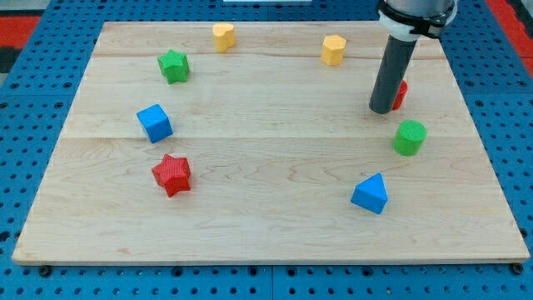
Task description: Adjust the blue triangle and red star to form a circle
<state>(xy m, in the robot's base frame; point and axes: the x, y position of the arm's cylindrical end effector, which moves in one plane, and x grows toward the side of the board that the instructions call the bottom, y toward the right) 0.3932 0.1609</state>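
Observation:
The blue triangle [370,193] lies at the view's lower right of the wooden board [266,225]. The red star [172,174] lies at the lower left. My tip [381,109] is at the upper right, well above the blue triangle and far right of the red star. It stands just left of a red block [401,94], which the rod partly hides, so its shape cannot be made out. Touching or apart cannot be told.
A green cylinder [409,137] sits right of and below my tip. A yellow hexagon [333,49] and a yellow heart [223,36] lie near the top edge. A green star [174,66] and a blue cube [155,122] lie at the left.

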